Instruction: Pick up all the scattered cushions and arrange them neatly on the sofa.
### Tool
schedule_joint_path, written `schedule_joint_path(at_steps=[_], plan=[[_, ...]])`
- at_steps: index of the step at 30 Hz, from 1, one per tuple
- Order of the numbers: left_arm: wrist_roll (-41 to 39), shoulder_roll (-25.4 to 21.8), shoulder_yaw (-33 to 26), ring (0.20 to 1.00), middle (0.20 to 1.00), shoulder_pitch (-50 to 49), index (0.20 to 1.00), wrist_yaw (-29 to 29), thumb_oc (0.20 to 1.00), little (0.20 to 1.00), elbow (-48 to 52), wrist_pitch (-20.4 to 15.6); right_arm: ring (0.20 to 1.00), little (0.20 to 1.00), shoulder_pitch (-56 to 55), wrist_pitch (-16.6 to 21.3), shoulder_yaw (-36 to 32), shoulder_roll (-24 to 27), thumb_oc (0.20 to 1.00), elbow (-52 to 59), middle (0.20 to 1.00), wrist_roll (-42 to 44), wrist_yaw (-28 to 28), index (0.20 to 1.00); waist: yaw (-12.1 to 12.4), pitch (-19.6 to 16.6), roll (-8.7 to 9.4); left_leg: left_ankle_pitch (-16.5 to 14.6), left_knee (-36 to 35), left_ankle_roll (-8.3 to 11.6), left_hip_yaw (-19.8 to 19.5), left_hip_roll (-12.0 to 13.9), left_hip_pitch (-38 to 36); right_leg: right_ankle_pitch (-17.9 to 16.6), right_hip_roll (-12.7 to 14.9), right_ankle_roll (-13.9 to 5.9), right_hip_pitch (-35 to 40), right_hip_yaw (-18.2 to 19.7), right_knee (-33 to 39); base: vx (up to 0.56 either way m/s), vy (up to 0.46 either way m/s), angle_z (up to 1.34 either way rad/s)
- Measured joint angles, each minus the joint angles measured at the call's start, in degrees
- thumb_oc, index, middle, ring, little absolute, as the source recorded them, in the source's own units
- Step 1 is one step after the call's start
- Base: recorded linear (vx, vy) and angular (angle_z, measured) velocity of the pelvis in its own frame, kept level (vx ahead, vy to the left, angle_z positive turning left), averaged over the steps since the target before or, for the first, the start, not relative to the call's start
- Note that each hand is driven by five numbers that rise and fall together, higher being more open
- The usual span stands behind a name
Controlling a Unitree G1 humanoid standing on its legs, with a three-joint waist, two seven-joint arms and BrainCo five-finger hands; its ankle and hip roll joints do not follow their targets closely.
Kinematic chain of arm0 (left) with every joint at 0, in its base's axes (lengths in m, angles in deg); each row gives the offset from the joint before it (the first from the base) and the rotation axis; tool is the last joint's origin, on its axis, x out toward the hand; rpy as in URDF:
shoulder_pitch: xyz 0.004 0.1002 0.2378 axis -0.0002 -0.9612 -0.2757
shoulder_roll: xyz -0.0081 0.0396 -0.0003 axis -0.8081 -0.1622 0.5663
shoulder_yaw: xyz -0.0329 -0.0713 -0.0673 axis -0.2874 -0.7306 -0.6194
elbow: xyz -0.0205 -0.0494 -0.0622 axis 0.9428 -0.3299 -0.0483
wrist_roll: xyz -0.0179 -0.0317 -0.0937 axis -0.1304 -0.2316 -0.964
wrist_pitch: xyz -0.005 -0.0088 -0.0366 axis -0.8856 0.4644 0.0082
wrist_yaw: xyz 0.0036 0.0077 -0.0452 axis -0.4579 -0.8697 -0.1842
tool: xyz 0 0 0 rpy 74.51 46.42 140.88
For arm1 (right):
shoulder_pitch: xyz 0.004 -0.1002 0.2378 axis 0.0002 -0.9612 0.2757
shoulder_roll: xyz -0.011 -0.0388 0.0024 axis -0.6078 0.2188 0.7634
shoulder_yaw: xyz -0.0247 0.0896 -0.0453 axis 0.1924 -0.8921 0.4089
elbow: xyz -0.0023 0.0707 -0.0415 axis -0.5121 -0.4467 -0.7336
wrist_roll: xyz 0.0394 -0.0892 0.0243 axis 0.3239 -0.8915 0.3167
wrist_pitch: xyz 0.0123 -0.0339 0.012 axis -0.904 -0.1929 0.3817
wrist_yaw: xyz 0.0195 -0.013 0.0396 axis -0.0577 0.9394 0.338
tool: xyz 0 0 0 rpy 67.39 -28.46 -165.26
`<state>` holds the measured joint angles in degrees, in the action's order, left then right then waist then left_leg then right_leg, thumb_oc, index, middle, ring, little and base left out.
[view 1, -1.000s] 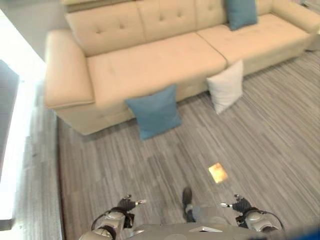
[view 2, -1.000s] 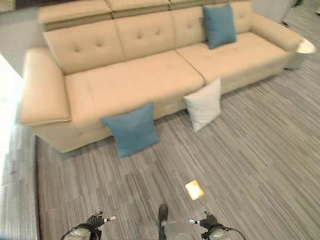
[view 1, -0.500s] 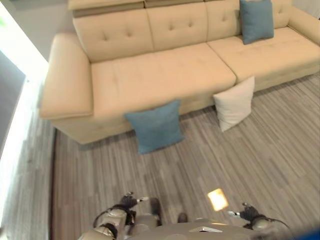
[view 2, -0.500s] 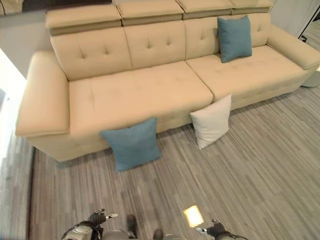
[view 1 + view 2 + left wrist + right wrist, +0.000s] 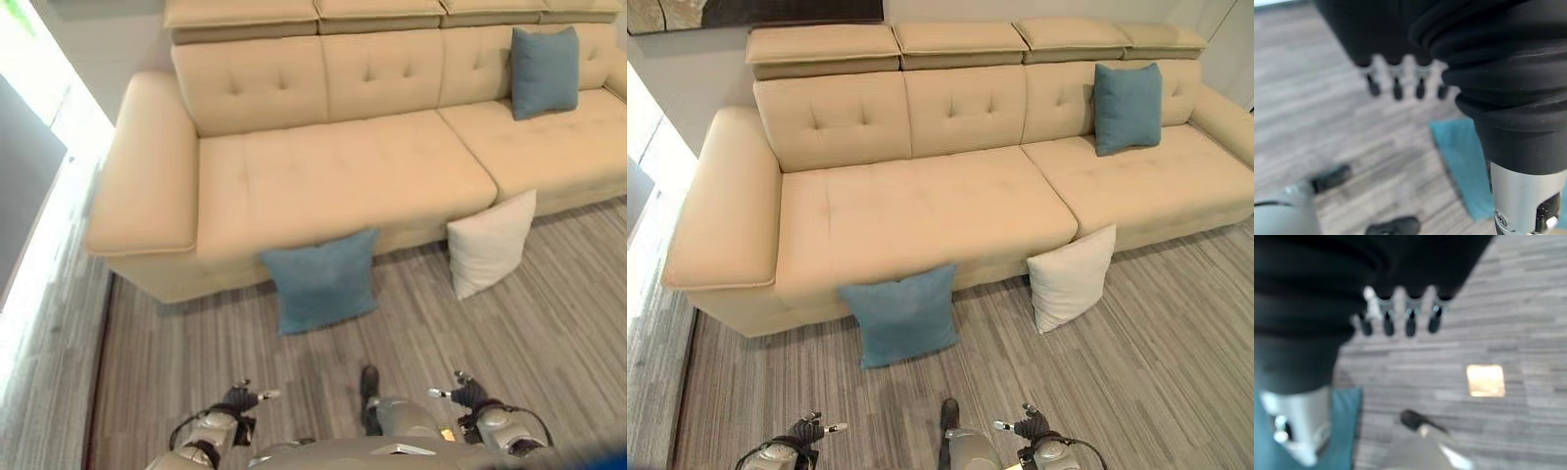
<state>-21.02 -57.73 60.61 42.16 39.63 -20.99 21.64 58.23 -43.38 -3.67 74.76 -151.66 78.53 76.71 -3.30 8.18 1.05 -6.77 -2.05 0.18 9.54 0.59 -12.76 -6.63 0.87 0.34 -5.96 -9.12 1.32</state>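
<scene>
— Where are its hands?
— Both low at its sides, left hand [image 5: 238, 399] and right hand [image 5: 468, 395], apart from each other.
— Holding anything?
— No, fingers [image 5: 1396, 85] straight, both empty.

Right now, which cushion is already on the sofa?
The blue cushion against the backrest at the sofa's right end; the other blue cushion and white cushion stand on the floor.

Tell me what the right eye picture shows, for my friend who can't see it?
A long beige tufted sofa fills the room, with one square blue cushion leaning on its backrest. Another blue cushion and a white cushion lean against the sofa's front on the grey striped floor. The robot's left hand and right hand hang low, holding nothing.
</scene>
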Motion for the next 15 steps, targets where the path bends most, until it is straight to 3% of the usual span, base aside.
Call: schedule_joint_path(at_steps=[3,4,5,7,8,10,11,13,15], plan=[[0.08,0.72,-0.14,1.0,1.0,0.38,1.0,0.06,1.0,1.0,-0.04,-0.06,1.0,1.0,-1.21,-0.03,-0.37,0.66,1.0,0.14,1.0,0.07,0.01,1.0,-0.11,-0.22,0.69,0.11,6.57,1.18,-1.59,0.67,0.87,0.19,-0.11,1.27,5.32,-1.26,3.99,0.04,-0.148,0.33],[0.08,1.07,-0.14,1.0,1.0,0.75,1.0,0.06,1.0,1.0,-0.06,-0.07,1.0,1.0,-1.67,-0.03,-0.52,1.16,1.0,0.38,1.0,0.09,0.02,1.0,-0.25,-0.42,1.24,-0.39,11.26,3.59,-2.2,1.23,3.31,0.94,-0.17,2.34,5.64,-2.21,3.96,0.0,-0.221,0.38],[0.08,1.19,0.01,1.0,1.0,1.57,1.0,0.05,1.0,1.0,-0.03,-0.09,1.0,1.0,-1.73,0.05,-0.55,1.36,1.0,0.6,1.0,0.12,-0.04,1.0,-0.26,-0.46,1.52,-0.98,17.4,5.12,-2.73,1.51,6.67,1.44,0.24,2.02,5.61,-3.11,3.99,0.0,-0.129,0.46],[-0.02,1.33,0.03,1.0,1.0,2.54,1.0,0.07,1.0,1.0,0.23,-0.09,1.0,1.0,-1.17,0.21,-0.36,1.38,1.0,0.34,1.0,0.12,0.0,1.0,0.26,0.48,3.7,0.16,29.26,8.0,-2.54,2.64,13.85,2.22,0.21,4.68,5.5,-3.81,3.91,0.04,-0.087,0.26],[-0.03,1.22,0.07,1.0,1.0,3.01,1.0,0.07,1.0,1.0,0.26,-0.06,1.0,1.0,-1.0,0.25,0.26,1.28,1.0,-0.52,1.0,0.14,-0.02,1.0,0.59,0.89,4.35,0.05,31.88,8.04,-2.22,3.3,15.28,2.49,0.15,4.86,5.64,-4.08,3.96,0.06,-0.021,0.03],[-0.07,1.06,0.1,1.0,1.0,3.05,1.0,0.06,1.0,1.0,0.18,-0.03,1.0,1.0,-0.9,0.19,0.75,1.22,1.0,-1.18,1.0,0.17,-0.02,1.0,0.5,1.67,5.71,0.12,23.56,7.69,-1.78,4.05,15.53,3.48,-0.42,4.67,5.98,-4.78,4.17,0.21,0.026,0.18],[-0.07,1.07,0.19,1.0,1.0,2.98,1.0,0.07,1.0,1.0,0.2,0.06,1.0,1.0,-0.92,0.16,0.73,1.32,1.0,-1.58,1.0,0.18,-0.02,1.0,0.39,2.23,5.87,1.95,12.48,6.45,-0.92,4.63,15.3,4.15,-0.96,4.62,6.49,-5.29,4.27,0.29,0.085,0.27],[-0.06,1.18,0.25,1.0,1.0,2.83,1.0,0.06,1.0,1.0,0.2,0.04,1.0,1.0,-1.09,0.09,0.83,1.33,1.0,-2.56,1.0,0.17,-0.03,1.0,0.23,2.28,5.53,5.92,2.47,6.71,-0.88,4.36,15.28,5.28,-1.09,4.19,7.4,-5.59,4.27,0.19,0.084,0.07],[-0.08,1.18,0.23,1.0,1.0,2.37,1.0,0.04,1.0,1.0,0.19,0.04,1.0,1.0,-1.46,0.1,0.82,1.4,1.0,-2.75,1.0,0.17,-0.03,1.0,0.33,2.56,4.17,9.75,-1.52,6.87,-0.83,5.01,16.0,5.83,-1.78,4.33,8.6,-5.48,4.27,0.19,0.116,-0.13]])
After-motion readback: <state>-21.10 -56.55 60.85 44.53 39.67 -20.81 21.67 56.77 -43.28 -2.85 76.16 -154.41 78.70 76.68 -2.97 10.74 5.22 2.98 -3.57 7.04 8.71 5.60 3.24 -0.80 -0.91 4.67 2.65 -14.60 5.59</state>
